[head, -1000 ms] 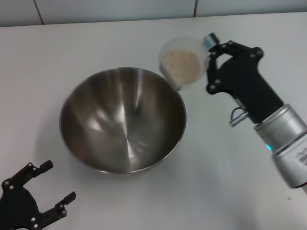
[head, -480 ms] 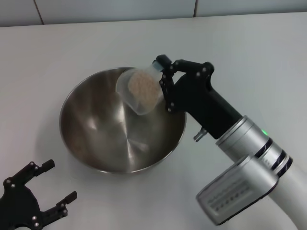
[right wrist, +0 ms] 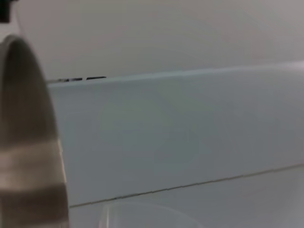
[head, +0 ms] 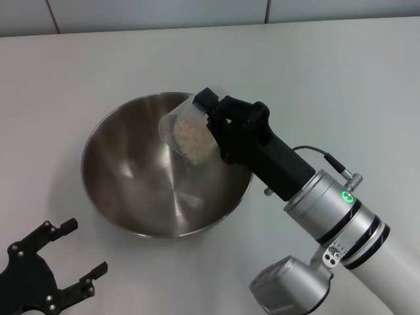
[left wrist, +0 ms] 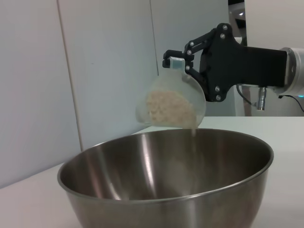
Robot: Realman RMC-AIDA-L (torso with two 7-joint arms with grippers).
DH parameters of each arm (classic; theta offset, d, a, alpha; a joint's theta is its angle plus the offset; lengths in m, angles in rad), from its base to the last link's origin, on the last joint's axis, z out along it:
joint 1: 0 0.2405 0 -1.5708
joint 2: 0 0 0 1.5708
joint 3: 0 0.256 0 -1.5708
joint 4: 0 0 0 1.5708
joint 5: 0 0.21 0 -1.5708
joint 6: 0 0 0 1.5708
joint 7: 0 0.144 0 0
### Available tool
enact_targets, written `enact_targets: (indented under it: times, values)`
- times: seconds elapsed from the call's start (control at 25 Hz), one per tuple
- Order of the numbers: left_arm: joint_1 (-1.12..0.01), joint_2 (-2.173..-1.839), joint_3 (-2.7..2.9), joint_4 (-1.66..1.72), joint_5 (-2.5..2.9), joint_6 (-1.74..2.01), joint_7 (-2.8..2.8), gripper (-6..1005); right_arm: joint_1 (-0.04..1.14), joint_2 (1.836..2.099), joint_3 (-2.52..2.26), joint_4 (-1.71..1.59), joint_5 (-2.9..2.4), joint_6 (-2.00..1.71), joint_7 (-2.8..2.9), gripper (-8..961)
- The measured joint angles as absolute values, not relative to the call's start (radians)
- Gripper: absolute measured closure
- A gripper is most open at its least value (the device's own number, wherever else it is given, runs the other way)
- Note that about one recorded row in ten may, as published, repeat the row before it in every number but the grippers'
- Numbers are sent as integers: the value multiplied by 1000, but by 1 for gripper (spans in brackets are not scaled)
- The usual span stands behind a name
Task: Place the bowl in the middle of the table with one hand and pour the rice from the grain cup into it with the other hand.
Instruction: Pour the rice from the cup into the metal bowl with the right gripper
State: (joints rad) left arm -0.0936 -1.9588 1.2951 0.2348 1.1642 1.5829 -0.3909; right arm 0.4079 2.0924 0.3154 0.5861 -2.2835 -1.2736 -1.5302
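Steel bowl (head: 167, 164) sits mid-desk (head: 341, 79). Right gripper (head: 209, 117) reaches over its rim, fingers clamped on the tipped cup (head: 189, 134), rice (head: 192, 139) spilling. Left gripper (head: 69, 256) rests nearby, fingers apart.

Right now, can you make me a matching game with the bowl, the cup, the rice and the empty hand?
Things:
1. bowl
2. grain cup
3. rice
4. left gripper

States:
a. open, holding nothing, near the table's front edge
b. tipped above the bowl, gripped by the right gripper
c. standing on the table
d. pale grains inside the cup

Pairs: 1-c, 2-b, 3-d, 4-a
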Motion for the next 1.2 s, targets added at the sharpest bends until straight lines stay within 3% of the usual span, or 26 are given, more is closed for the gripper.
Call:
enact_targets:
  times: [0.44, 1.2]
  values:
    - [-97, -1960, 1298, 240, 1164, 1583, -393, 167, 415, 2092, 288, 607, -2284, -1213, -2071, 939]
    - [-98, -1959, 1298, 242, 1164, 1583, -397, 167, 427, 2092, 242, 632, -2290, -1119, -2507, 939]
